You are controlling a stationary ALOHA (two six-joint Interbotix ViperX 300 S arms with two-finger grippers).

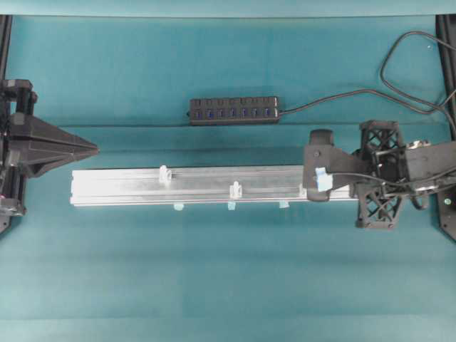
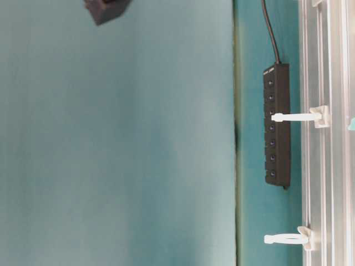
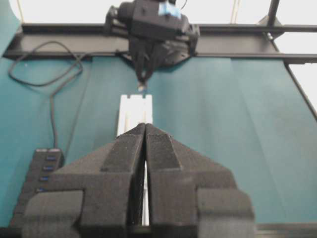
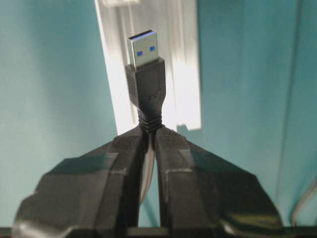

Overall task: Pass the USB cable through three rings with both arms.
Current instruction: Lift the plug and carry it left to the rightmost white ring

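The USB cable's black plug [image 4: 146,74] with its silver tip sticks out ahead of my right gripper [image 4: 150,128], which is shut on the ribbed collar just behind it. That gripper [image 1: 312,172] hangs over the right end of the silver rail [image 1: 128,187]. Two rings [image 1: 164,174] [image 1: 235,190] stand upright on the rail to its left. A third ring [image 1: 303,191] peeks out at the gripper's edge. My left gripper [image 1: 95,148] [image 3: 145,126] is shut and empty, just off the rail's left end, pointing along it. Both rings [image 2: 294,117] [image 2: 285,239] show side-on in the table-level view.
A black multi-port hub [image 1: 234,110] lies behind the rail, and its cord [image 1: 399,68] loops off to the back right. Small pale blue tape tabs [image 1: 231,206] sit along the rail's front edge. Black frame posts [image 1: 447,64] stand at the table's sides.
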